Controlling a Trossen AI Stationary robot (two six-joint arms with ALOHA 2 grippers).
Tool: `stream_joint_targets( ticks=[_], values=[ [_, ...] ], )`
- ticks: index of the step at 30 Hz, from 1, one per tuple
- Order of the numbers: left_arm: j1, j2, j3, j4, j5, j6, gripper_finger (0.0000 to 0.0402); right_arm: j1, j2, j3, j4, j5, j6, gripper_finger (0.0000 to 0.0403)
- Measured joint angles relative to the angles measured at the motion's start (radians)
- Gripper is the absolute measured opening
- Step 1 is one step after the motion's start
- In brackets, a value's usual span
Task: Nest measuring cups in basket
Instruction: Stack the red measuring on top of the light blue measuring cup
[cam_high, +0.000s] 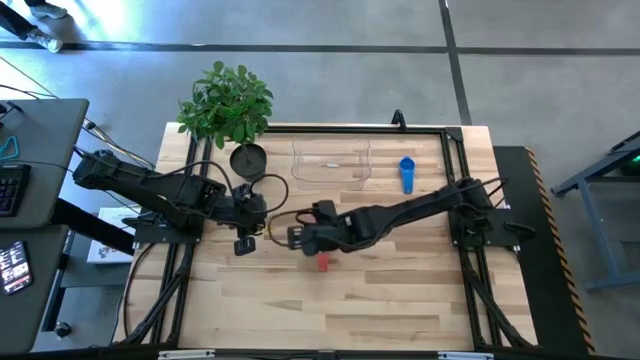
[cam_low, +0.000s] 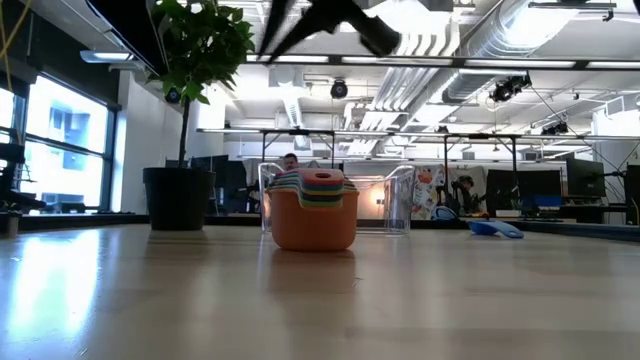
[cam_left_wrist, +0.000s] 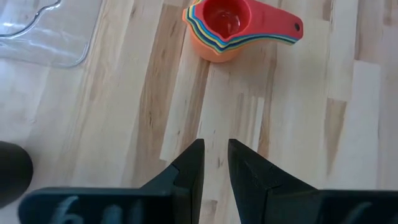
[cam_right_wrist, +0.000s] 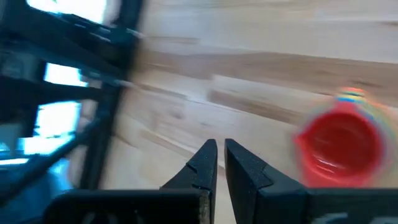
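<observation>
Standing mid-table, nested stack (cam_left_wrist: 225, 31) waits outside basket (cam_high: 331, 165) at twelve o'clock, blue cup (cam_high: 406, 174) loose beside it, left gripper (cam_left_wrist: 215, 163) and right gripper (cam_right_wrist: 220, 158) nearly closed, empty.

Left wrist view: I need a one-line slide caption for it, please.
Left gripper, nearly shut and empty, faces the nested stack of measuring cups on the wooden table, outside the clear basket.

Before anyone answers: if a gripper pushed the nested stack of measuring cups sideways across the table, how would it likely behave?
The stack of measuring cups would probably slide rather than roll, since the orange cup's base sits flat on the wood in the low view. It looks like light plastic. The handles jut to one side, so an off-centre push may spin it.
</observation>
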Motion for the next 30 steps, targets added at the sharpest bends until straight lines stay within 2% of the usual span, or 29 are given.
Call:
stream_joint_targets(
  ticks=[4, 11, 16, 30],
  values=[
    [0.000, 0.000, 0.000, 0.000, 0.000, 0.009, 0.0062, -0.016, 0.043, 0.000, 0.123, -0.017, -0.034, 0.0023],
    [0.000, 0.000, 0.000, -0.021, 0.000, 0.010, 0.0062, -0.016, 0.129, -0.001, 0.224, -0.157, -0.026, 0.0022],
    [0.000, 0.000, 0.000, -0.025, 0.000, 0.010, 0.0062, -0.003, 0.145, -0.001, 0.196, -0.216, -0.026, 0.0003],
    [0.000, 0.000, 0.000, -0.019, -0.026, 0.000, 0.0062, -0.012, 0.145, -0.001, -0.008, -0.282, -0.034, 0.0001]
  ],
)
